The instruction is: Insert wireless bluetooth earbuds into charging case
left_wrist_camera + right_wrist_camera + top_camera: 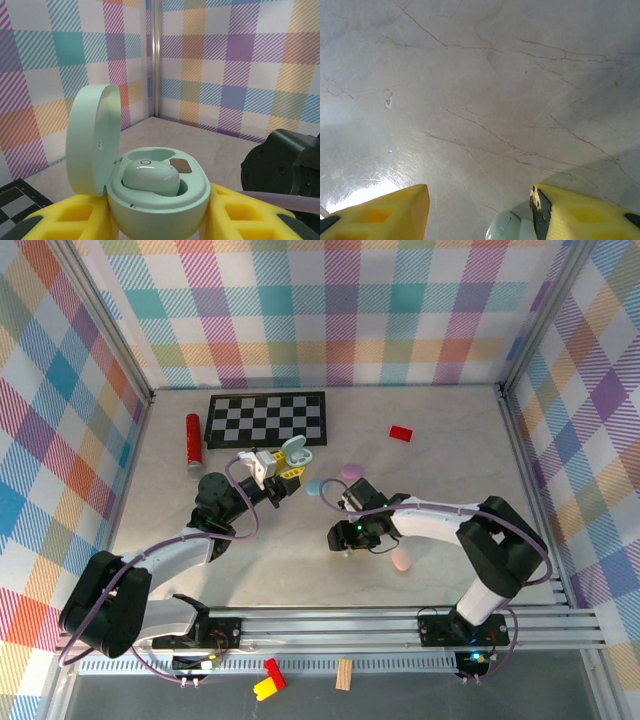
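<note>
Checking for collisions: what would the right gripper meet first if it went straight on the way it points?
Probably the marble table, straight ahead of the right gripper, its fingers open. A pale green earbud lies close between them; depth is unclear.

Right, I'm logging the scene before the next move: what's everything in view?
green case: 1, mint, lid open, in left gripper
earbud: 1, mint, seated in green case
other cases: 3, blue, purple, pink, on table
checkerboard: 1, black-white, far side
tube: 1, red, left of checkerboard
red block: 1, red, right of checkerboard
loose blocks: 2, yellow-red and wood, below front rail
pale lump: 1, greenish white, in right gripper gap, unidentified
left gripper: 1, yellow, shut on green case
right gripper: 1, yellow, open above table
</note>
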